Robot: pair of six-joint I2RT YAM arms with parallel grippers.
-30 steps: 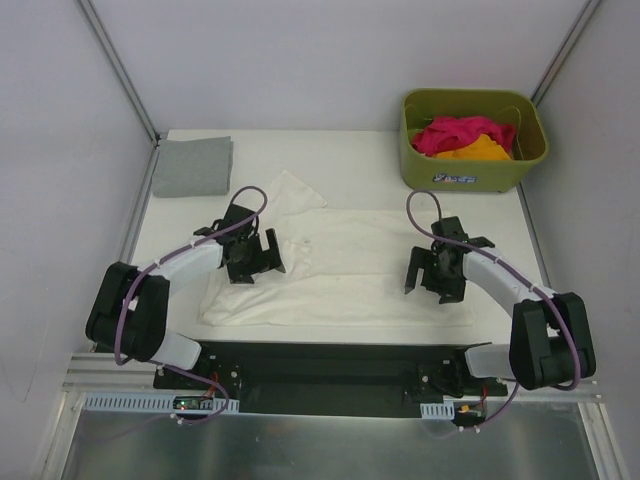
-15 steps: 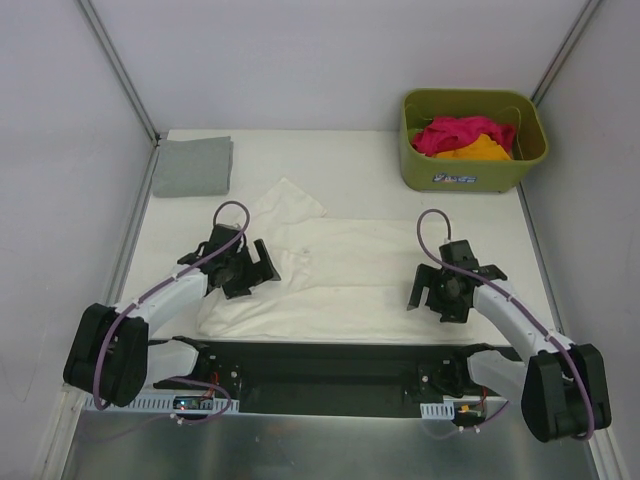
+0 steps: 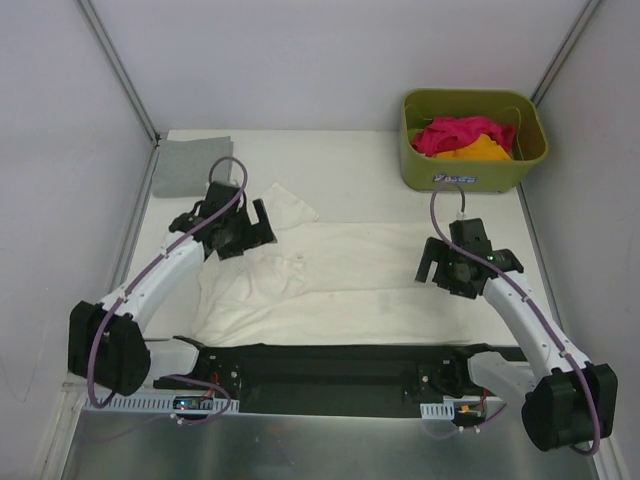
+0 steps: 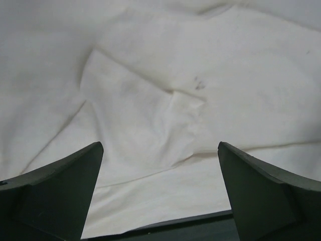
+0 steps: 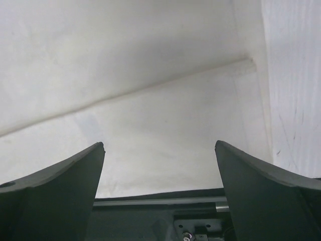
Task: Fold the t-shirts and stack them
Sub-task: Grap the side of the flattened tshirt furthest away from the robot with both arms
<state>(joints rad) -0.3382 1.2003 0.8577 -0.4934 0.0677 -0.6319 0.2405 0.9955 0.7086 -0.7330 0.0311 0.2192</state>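
Note:
A large cream-white t-shirt (image 3: 350, 285) lies spread across the middle of the table, one sleeve (image 3: 292, 206) pointing to the back left. My left gripper (image 3: 243, 230) hovers open over the shirt's left part beside that sleeve. In the left wrist view the left gripper (image 4: 159, 145) has wrinkled cream cloth (image 4: 150, 110) below it and nothing between the fingers. My right gripper (image 3: 462, 268) is open above the shirt's right end, and the right gripper (image 5: 159, 144) looks down on smooth cloth (image 5: 165, 150). A folded grey t-shirt (image 3: 188, 166) lies at the back left.
An olive-green basket (image 3: 418, 165) stands at the back right, holding a magenta t-shirt (image 3: 455, 132) and an orange one (image 3: 478, 150). The black base plate (image 3: 320, 365) runs along the near edge. Frame posts and white walls close in both sides.
Both arms have reached farther from the near edge. The left gripper moved back and left toward the sleeve; the right moved back and right over the shirt's end. Both stayed open.

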